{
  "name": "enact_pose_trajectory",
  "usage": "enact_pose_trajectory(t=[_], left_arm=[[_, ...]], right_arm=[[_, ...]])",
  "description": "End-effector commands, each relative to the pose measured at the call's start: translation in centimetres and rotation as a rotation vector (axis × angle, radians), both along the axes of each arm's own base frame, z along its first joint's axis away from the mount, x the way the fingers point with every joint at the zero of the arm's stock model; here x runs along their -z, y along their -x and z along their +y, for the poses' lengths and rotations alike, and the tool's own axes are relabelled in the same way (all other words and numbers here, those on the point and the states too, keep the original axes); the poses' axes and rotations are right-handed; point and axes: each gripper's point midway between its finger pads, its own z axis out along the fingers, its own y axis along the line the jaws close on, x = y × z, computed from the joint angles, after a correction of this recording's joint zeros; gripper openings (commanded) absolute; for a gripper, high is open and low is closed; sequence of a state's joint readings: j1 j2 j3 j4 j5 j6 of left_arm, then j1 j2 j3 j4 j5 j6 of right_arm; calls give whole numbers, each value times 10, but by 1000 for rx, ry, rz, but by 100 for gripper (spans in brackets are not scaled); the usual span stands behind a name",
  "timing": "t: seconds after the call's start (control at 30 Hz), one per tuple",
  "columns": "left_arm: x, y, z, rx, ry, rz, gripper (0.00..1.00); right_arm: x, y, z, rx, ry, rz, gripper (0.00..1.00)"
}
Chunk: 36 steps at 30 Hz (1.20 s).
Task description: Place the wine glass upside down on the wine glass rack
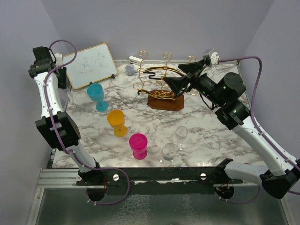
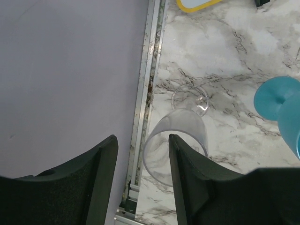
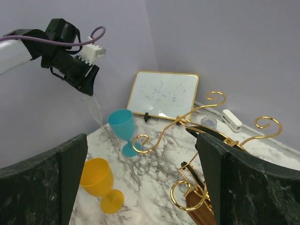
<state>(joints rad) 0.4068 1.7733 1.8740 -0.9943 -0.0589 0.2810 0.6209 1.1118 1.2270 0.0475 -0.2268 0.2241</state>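
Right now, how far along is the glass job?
Done: the left hand has reached a clear wine glass by the wall. In hand: the open right hand hovers at the gold rack. Left: hanging the glass upside down; the rack shows none.

A white marble tabletop [image 1: 201, 136] veined in grey is shown, enclosed by pale lilac walls [image 1: 187, 28]. At upper centre, a gold wire wine glass rack [image 1: 159, 79] is seen on a dark brown wooden base [image 1: 165, 103]. Left of centre, a turquoise goblet [image 1: 97, 96], an orange-yellow goblet [image 1: 117, 123] and a magenta goblet [image 1: 138, 146] are lined up. At upper left of the right wrist view, a clear, colourless wine glass [image 3: 96, 110] is seen. A whiteboard [image 1: 90, 64], faintly scribbled, is framed in yellow. Both arms are coloured white and black, with purple cables [image 1: 255, 84].
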Motion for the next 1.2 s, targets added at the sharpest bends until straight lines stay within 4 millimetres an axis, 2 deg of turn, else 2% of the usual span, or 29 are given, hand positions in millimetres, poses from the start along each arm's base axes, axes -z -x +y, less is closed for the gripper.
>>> enact_pose_trajectory(t=[0.0,0.1,0.23,0.3,0.37,0.47,0.57,0.73,0.8,0.83,1.03,1.17], left_arm=[[14,-7,12,-25,-15,17,50],[33,-7,12,-18,2,60,44],[54,-5,6,-2,43,103,18],[61,-1,3,5,55,121,13],[63,1,1,11,60,128,1],[60,4,-3,31,67,120,0],[40,3,-7,48,57,84,0],[-33,3,-23,102,13,-63,0],[-47,3,-31,131,10,-89,0],[-62,8,-36,143,2,-125,0],[-90,20,-45,165,-40,-230,0],[-140,21,-58,212,-75,-417,0]], right_arm=[[-3,9,0,-23,-19,-11,99],[-2,11,-3,-18,-20,-14,99],[0,12,-3,-18,-20,-12,99],[1,13,-4,-19,-22,-13,99],[1,13,-4,-17,-22,-12,99],[1,13,-4,-21,-16,-17,99],[1,13,-2,-31,3,-18,99],[-4,13,-2,-30,1,-35,99],[-3,14,-2,-32,1,-38,99],[-3,14,-2,-30,1,-42,99],[3,14,-5,-18,10,-44,99],[6,13,-6,-8,6,-44,99]])
